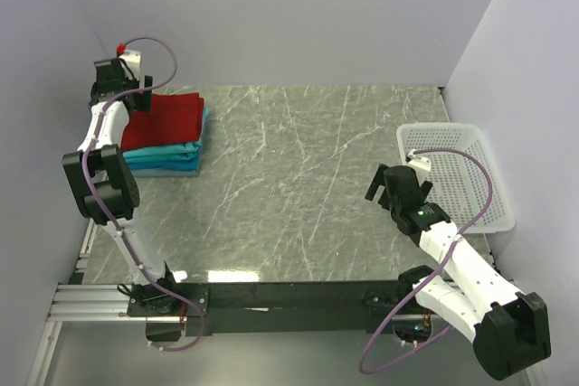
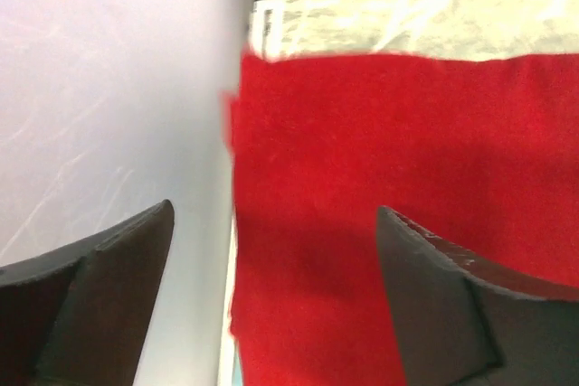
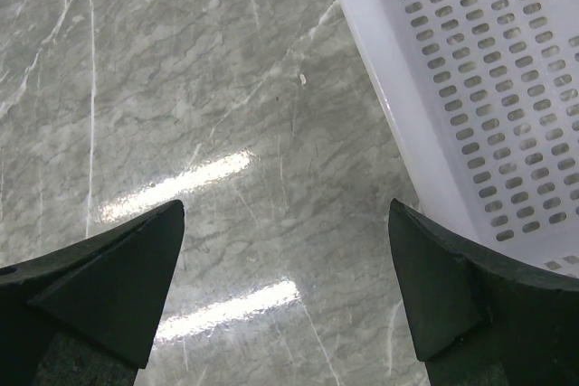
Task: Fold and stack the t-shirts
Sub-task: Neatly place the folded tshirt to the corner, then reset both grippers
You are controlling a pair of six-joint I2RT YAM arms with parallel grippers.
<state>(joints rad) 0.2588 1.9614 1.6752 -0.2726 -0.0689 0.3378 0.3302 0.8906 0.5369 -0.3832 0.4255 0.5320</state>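
A folded dark red t-shirt (image 1: 167, 119) lies on top of folded teal t-shirts (image 1: 167, 158) at the far left of the table. My left gripper (image 1: 127, 88) hovers over the stack's far left corner, by the wall. In the left wrist view the jaws stand wide apart, open, with the red cloth (image 2: 407, 187) below and nothing between them (image 2: 271, 223). My right gripper (image 1: 391, 185) hangs open above bare table beside the basket; its wrist view shows only marble between the fingers (image 3: 285, 223).
A white lattice basket (image 1: 470, 178) stands at the right edge of the table, holding nothing visible. The left wall (image 2: 109, 97) runs close beside the shirt stack. Green marble tabletop (image 1: 298, 178) spans the middle.
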